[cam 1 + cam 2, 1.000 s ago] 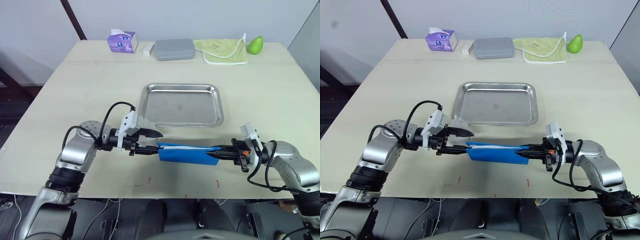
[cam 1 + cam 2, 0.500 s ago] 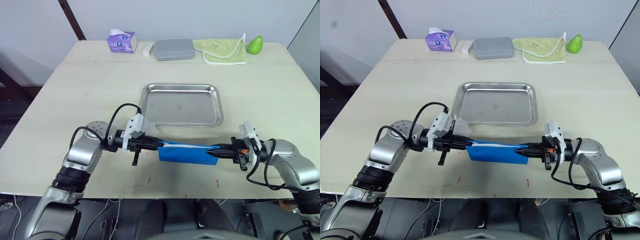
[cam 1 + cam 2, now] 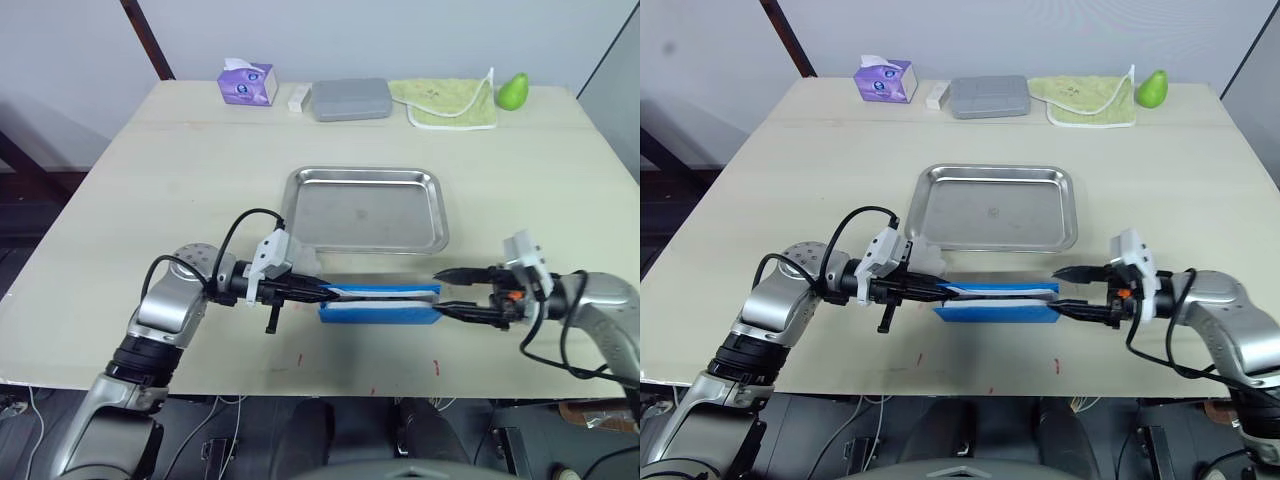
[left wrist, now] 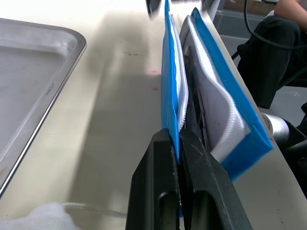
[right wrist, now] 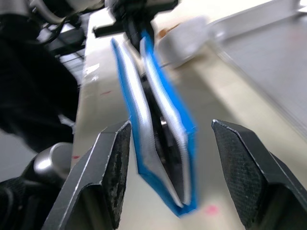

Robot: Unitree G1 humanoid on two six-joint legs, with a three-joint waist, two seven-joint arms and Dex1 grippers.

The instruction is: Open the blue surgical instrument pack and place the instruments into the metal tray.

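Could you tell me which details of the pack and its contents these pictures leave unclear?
- The instruments: hidden between the flaps of the blue surgical instrument pack in both eye views; the left wrist view shows just a dark gap.
- The pack's printed text: not legible in any view.
- The right wrist view's look into the pack is blurred.

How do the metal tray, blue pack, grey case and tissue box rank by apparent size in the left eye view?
1. Metal tray.
2. Blue pack, nearer the camera.
3. Grey case, farther off, so unsure against the pack.
4. Tissue box.
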